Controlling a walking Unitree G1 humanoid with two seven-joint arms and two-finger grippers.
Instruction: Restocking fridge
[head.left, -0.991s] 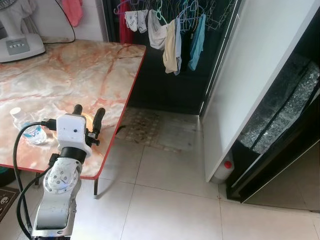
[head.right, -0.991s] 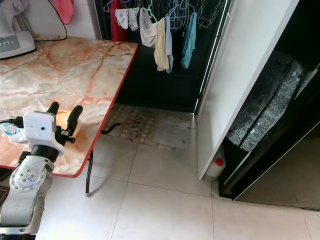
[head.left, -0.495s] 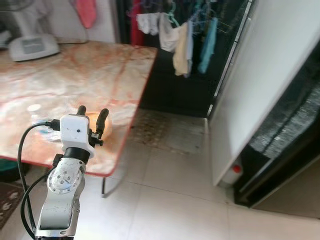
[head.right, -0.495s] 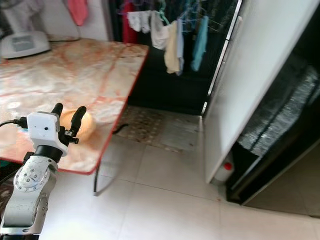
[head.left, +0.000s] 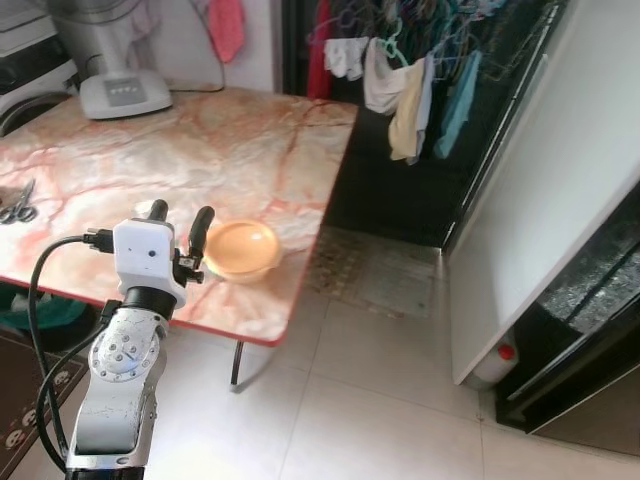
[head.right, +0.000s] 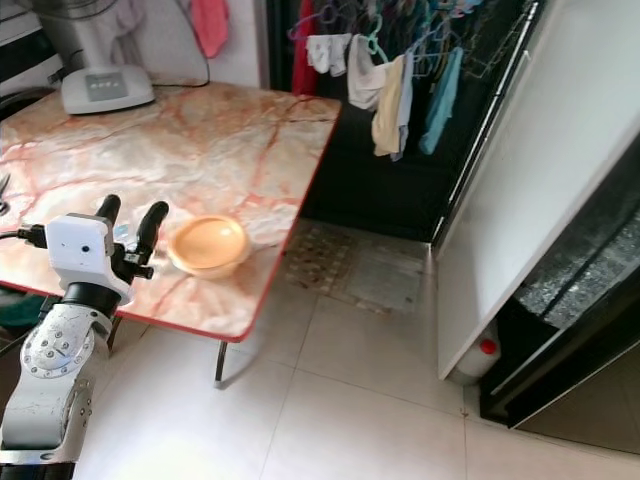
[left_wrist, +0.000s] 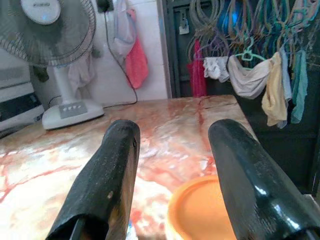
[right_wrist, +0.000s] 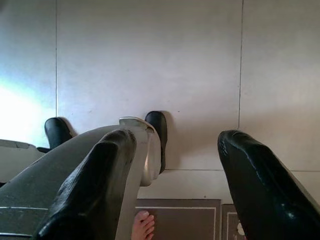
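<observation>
Room: tiled floor (head.left: 380, 400), marble-pattern desk (head.left: 200, 150) with a red edge, clothes on hangers (head.left: 420, 80) in a dark doorway behind.
Left gripper (head.left: 177, 222): raised over the near edge of the desk; jaws parted wide, holding nothing.
Orange bowl (head.left: 241, 248): on the desk near its front corner, just beyond the left fingers (left_wrist: 112, 170), not touching them.
Right gripper (right_wrist: 175, 185): hanging at the robot's side, pointed at the floor; jaws parted wide, empty.
Fan (head.left: 115, 60): standing at the far edge of the desk.
Scissors (head.left: 14, 203): lying at the desk's left side.
Fridge (head.left: 590, 300): at right, a white upright panel beside it, dark gap between.
Red-capped bottle (head.left: 497, 362): on the floor at the foot of the panel.
</observation>
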